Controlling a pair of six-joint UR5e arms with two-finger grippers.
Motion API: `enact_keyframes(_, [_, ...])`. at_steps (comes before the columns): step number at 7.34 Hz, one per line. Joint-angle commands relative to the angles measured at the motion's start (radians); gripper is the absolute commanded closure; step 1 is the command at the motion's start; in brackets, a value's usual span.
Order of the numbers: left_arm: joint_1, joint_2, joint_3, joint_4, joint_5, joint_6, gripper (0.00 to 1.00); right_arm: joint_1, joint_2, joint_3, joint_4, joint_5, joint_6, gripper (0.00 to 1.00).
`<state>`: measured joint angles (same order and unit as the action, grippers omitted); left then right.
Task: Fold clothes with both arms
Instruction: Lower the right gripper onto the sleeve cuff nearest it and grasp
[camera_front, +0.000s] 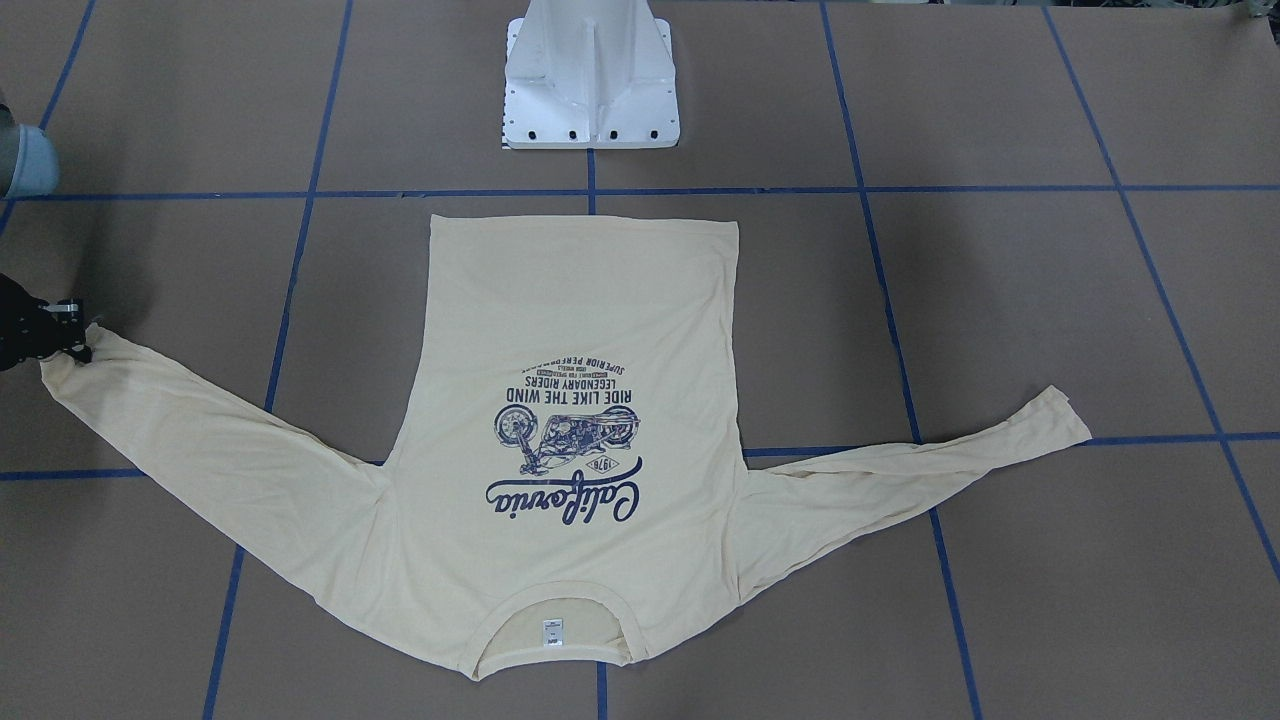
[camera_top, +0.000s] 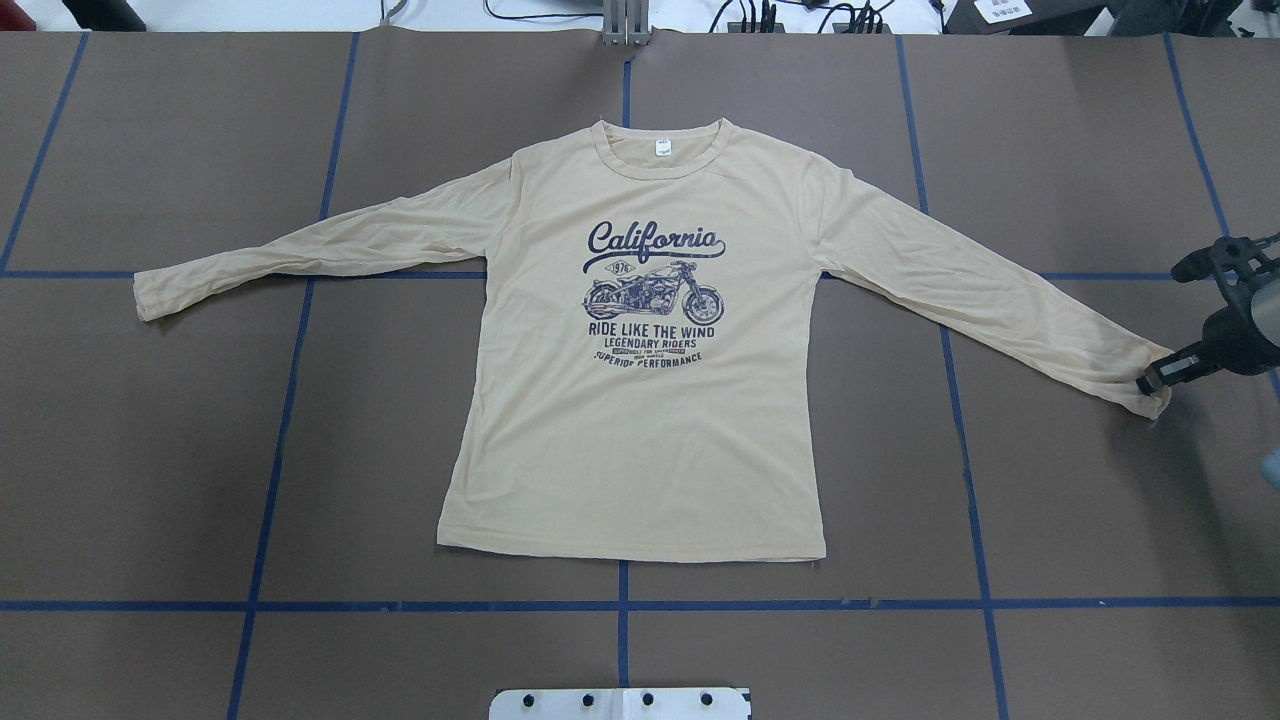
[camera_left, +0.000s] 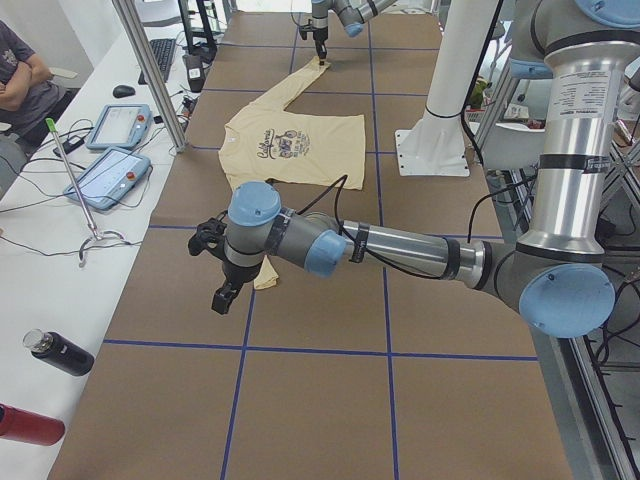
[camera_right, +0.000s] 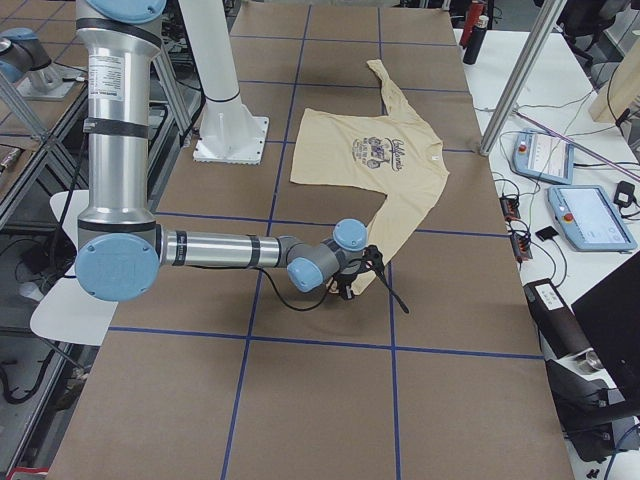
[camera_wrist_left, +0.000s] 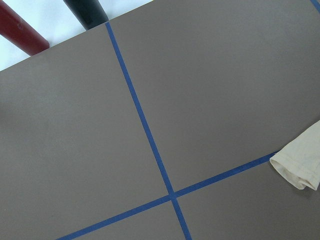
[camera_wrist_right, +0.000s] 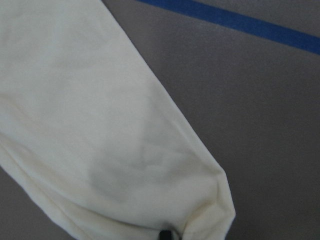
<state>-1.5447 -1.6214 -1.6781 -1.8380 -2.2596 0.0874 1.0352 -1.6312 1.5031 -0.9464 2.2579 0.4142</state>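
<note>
While the right gripper (camera_top: 1150, 384) pinches 1 cuff (camera_top: 1148, 398) of the shirt (camera_top: 640, 440) between its fingers (camera_top: 1168, 370), the left gripper (camera_left: 221, 299) hangs near the other cuff. Whether its fingers are spread, I cannot tell.

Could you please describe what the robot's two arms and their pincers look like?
The left arm and right arm are silver-grey tubes with rounded joints capped in light blue, black bands and a black cable along each forearm. The left pincer and right pincer are black with two fingers; the right shows small silver metal parts.
</note>
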Motion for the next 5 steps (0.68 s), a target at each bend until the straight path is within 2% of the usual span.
enact_keyframes(1, [0.0, 0.0, 0.0, 0.0, 0.0, 0.0, 0.0, 0.026, 0.002, 0.011, -0.002, 0.035, 0.0, 0.82])
enact_keyframes(3, [0.0, 0.0, 0.0, 0.002, 0.0, 0.0, 0.0, 0.075, 0.002, 0.038, -0.002, 0.092, 0.0, 1.0])
enact_keyframes(5, [0.0, -0.002, -0.002, 0.003, -0.002, 0.0, 0.0, 0.082, -0.004, 0.084, 0.003, 0.094, 0.005, 1.0])
